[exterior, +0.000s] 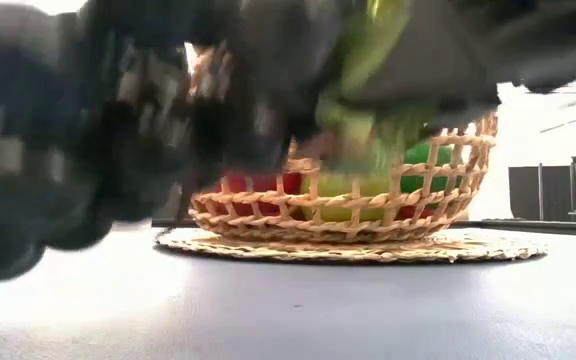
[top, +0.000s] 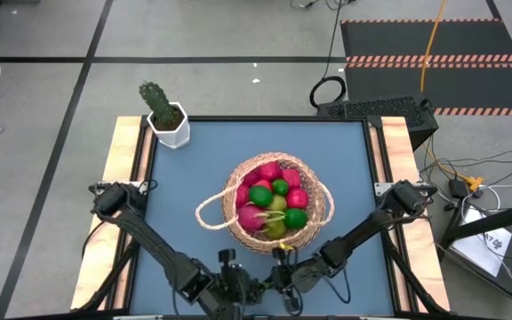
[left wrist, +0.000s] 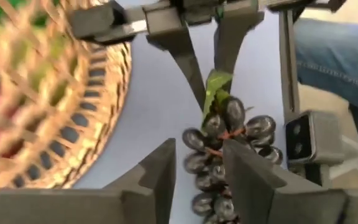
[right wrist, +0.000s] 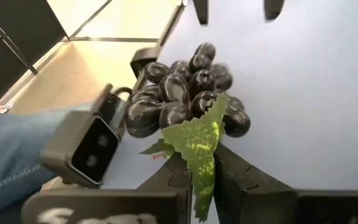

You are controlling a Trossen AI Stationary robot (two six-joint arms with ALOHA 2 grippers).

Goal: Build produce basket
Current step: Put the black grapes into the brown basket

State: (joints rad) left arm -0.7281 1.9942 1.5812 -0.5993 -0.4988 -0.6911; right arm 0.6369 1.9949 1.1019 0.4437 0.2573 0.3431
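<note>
I have the right gripper pinched on the grape bunch's green leaf, left gripper parted around the grapes, bunch running lengthwise between them, beside the basket

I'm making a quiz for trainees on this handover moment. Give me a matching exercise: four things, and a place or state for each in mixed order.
Things:
1. grapes
2. basket
3. cactus
4. left gripper

Places or states:
A. in a white pot at a far table corner
B. open around the bunch
C. mid-table, filled with red and green fruit
D. pinched by the leaf in the right gripper

Pairs: 1-D, 2-C, 3-A, 4-B
</note>
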